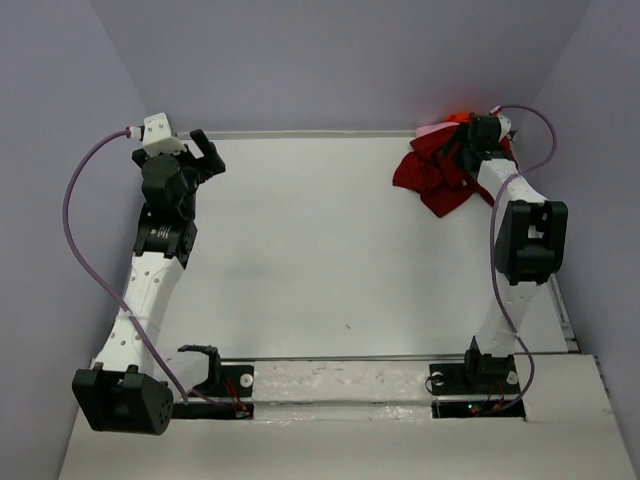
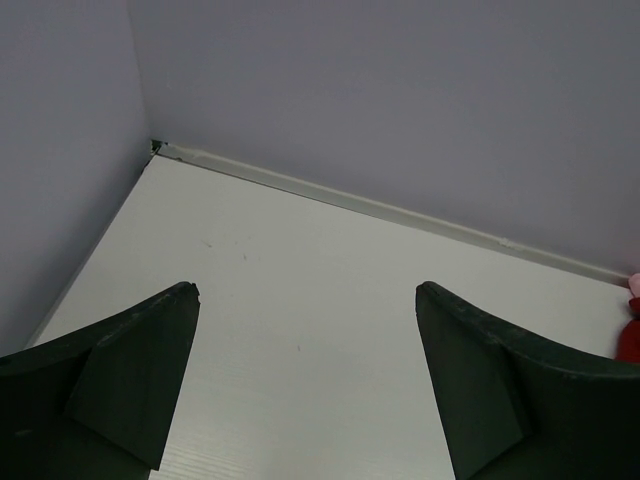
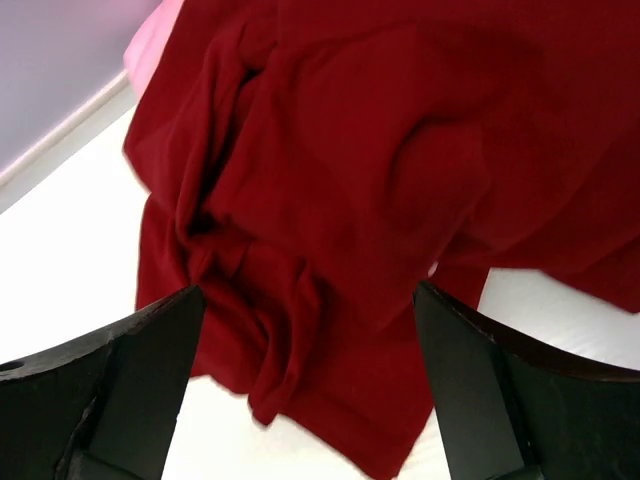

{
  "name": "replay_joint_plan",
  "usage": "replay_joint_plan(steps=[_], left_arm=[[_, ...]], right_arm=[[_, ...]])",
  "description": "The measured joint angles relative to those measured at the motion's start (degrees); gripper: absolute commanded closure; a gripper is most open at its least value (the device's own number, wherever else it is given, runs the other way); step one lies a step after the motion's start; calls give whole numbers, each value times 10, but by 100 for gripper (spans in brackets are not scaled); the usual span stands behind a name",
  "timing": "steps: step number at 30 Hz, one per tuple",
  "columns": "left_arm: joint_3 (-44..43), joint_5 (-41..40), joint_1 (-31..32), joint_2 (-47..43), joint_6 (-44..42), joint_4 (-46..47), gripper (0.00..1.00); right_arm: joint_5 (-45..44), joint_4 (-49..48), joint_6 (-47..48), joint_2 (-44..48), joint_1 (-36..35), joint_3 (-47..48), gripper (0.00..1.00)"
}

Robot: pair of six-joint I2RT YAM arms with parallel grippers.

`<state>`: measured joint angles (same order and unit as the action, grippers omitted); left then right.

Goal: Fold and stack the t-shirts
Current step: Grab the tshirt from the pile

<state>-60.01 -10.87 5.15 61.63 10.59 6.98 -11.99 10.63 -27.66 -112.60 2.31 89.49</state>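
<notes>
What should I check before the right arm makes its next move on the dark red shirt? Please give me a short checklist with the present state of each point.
1. Right jaws open: ok, they stand wide apart in the right wrist view.
2. Right jaws lined up over the dark red shirt: ok, crumpled cloth fills the gap between them.
3. Shirt gripped: not ok, the jaws have not closed on it yet.
4. Left jaws open and free: ok, only bare table lies under them.
5. Pink shirt clear of the grab: cannot tell, it meets the red one's far edge and their overlap is hidden.
</notes>
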Motion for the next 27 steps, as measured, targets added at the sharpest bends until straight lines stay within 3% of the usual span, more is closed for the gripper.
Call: replay_joint_plan(steps=[6,14,17,18,21,27], left_arm=[[6,-17,0,-17,10,-14,1],[11,-44,0,-25,10,-26,1],[11,-47,0,-25,10,-29,1],[11,-47,0,-24,10,-31,1],[10,-47,0,-22,8,-36,1],[10,-46,0,-22,3,-43,1]], right_arm=[[-62,61,16,-83,7,117,11],[-107,103,25,-124,10,160,19],[-115,111,29,-141,11,166,41],[-116,114,28,-146,11,168,63],[-115,121,37,-165,14,176,100],[-116,133,58,-159,16,198,100]])
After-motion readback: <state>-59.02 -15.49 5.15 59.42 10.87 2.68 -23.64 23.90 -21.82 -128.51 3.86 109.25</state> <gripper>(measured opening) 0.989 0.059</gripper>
